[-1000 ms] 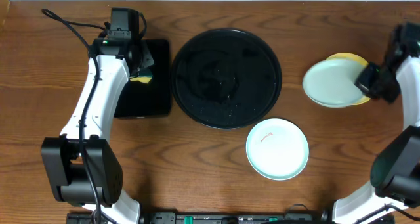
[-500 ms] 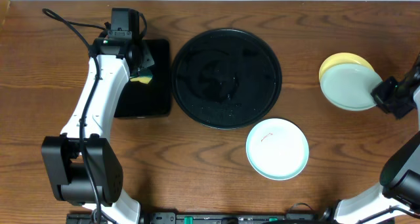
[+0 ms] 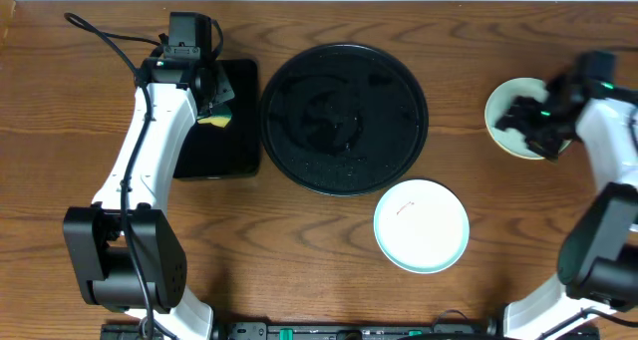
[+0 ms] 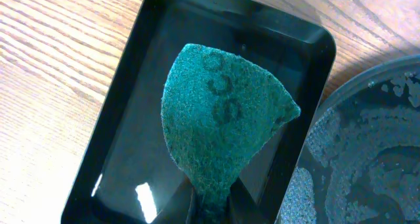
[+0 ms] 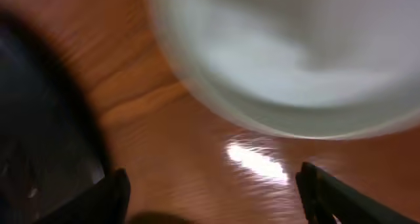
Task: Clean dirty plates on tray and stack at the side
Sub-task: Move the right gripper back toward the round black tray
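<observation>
The round black tray sits mid-table, wet and with no plates on it. One mint plate with a small red smear lies on the wood in front of it. Another mint plate lies at the right side, partly under my right gripper, which is open and holds nothing. In the blurred right wrist view that pale plate lies ahead of the spread fingers, with bare wood between them. My left gripper is shut on a green sponge over the small rectangular tray.
The small black rectangular tray stands left of the round tray, under my left arm. The round tray's rim shows water drops at the right of the left wrist view. Bare wood lies between the round tray and the right-hand plate.
My right gripper carried the mint plate rightward over the yellow one, opened and let it go, then moved back over it. The left arm and sponge have not moved.
</observation>
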Motion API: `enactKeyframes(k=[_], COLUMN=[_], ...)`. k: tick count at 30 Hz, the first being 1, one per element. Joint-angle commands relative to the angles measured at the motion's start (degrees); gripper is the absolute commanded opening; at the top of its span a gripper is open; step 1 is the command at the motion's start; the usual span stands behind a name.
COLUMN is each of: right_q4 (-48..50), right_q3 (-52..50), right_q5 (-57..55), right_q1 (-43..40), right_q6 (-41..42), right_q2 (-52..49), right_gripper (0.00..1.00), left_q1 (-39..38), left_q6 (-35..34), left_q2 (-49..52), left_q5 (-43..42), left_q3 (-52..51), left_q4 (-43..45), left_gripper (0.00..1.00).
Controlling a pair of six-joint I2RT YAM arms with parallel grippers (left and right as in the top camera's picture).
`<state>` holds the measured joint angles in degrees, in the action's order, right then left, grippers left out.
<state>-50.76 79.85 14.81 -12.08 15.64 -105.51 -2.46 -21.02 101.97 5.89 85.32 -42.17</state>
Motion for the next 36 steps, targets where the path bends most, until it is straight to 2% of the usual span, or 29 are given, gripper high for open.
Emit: enactKeyframes(k=[1,4,6,9,12,16,24,26,30,36], right_q4=[-0.2,1.3,3.1,4.1,5.2,5.4,5.3,5.3,4.0,-1.5], right_q3=[5.0,6.8,6.7,6.7,6.7,6.7,6.7,6.7,6.7,6.7], right_q5=[1.7,0.6,-4.4,-12.1,-12.5,-13.3,-12.7,-12.8,-13.5,-15.0], right_q1=[6.6,11.8,15.0,19.3,22.0,23.3,23.6,23.6,23.4,23.2], right_q6=[-2.3,-0.7,3.4,8.7,10.9,14.4,14.6,14.6,14.5,14.6], right_q2=[0.2,0.2,-0.1,-2.0,-5.0,-9.6,-17.5,-18.3,-18.2,-18.1], right_gripper=[0.81,0.8,0.77,0.66,0.52,0.51,0.51,0.5,0.39,0.39], left_q1=[0.2,0.2,0.2,0.2,0.2,0.2,0.2,0.2,0.2,0.2], left_q6=[-0.3,-0.3,-0.3,-0.3,-0.3,-0.3,-0.3,-0.3,-0.3,-0.3], left_q2=[0.8,0.8,0.8,0.8,0.8,0.8,0.8,0.8,0.8,0.8], left_q5=[-0.4,-0.4,-0.4,-0.4,-0.4,-0.4,-0.4,-0.4,-0.4,-0.4], left_q3=[0.1,0.1,0.1,0.1,0.1,0.0,0.0,0.0,0.0,0.0], left_q4=[0.0,-0.1,-0.1,-0.3,-0.3,-0.3,-0.2,-0.2,-0.2,-0.2], left_gripper=[0.08,0.08,0.08,0.08,0.08,0.08,0.08,0.08,0.08,0.08])
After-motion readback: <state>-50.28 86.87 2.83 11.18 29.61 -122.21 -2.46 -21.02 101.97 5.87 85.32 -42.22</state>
